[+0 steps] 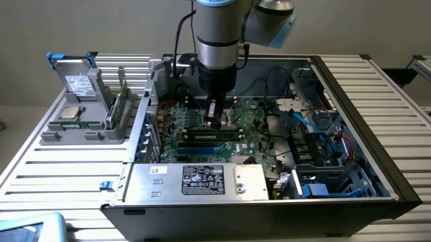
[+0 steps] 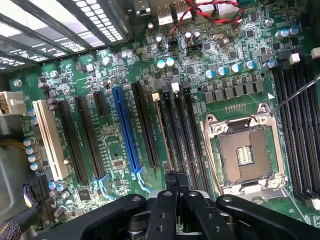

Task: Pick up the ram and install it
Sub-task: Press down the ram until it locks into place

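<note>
Gripper (image 2: 177, 181): fingers pressed together, nothing pinched, low over the motherboard (image 1: 259, 128).
Ram (image 1: 214, 134): standing upright in a slot mid-board, right under the fingertips in the exterior view.
Socket (image 2: 245, 154): open, bare, just beside the slots.
Case (image 1: 350, 91): open on the slatted table (image 1: 60, 166).
Holder (image 1: 77, 126): grey, on the exterior view's left, well apart from the arm.

Arm vertical, wrist down, gripper (image 2: 177, 182) shut tight (fingers (image 2: 171, 181) pressed together).
</note>
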You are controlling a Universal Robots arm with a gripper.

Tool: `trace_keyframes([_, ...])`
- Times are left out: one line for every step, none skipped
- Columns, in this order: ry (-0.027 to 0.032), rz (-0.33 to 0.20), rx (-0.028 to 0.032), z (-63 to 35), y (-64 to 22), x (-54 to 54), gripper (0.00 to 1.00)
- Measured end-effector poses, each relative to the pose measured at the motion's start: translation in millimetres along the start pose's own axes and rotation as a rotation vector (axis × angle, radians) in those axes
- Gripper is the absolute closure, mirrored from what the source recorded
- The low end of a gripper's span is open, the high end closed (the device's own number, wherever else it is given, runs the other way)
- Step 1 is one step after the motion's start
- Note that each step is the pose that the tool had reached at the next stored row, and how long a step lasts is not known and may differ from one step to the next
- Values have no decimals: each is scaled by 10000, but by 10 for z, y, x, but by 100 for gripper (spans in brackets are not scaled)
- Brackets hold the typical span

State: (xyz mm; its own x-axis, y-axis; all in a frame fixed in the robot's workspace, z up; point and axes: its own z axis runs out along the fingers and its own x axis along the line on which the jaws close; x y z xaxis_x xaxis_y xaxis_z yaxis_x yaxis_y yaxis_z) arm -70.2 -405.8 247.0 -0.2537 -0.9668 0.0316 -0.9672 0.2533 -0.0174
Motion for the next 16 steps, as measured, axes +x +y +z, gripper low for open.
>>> trace_keyframes([1,132,-5,0,0,0,89])
trace_keyframes([1,261,-9,0,0,0,89])
trace_keyframes([-1,383,-14,0,0,0,89])
trace_keyframes([-3,478,-17,0,0,0,89])
trace_keyframes([-2,535,-18,1,0,0,89])
trace_keyframes([-1,580,-20,0,0,0,89])
trace_keyframes([0,654,-23,0,0,0,89])
trace_keyframes([3,758,-26,0,0,0,89])
trace_keyframes([4,872,-29,0,0,0,89])
trace_keyframes([6,1007,-33,0,0,0,89])
trace_keyframes([9,1141,-38,0,0,0,89])
trace_keyframes([11,1286,-42,0,0,0,89])
trace_keyframes([13,1437,-47,0,0,0,89])
trace_keyframes([16,1597,-52,0,0,0,89])
trace_keyframes([19,1747,-57,0,0,0,89])
trace_keyframes([21,1893,-61,0,0,0,89])
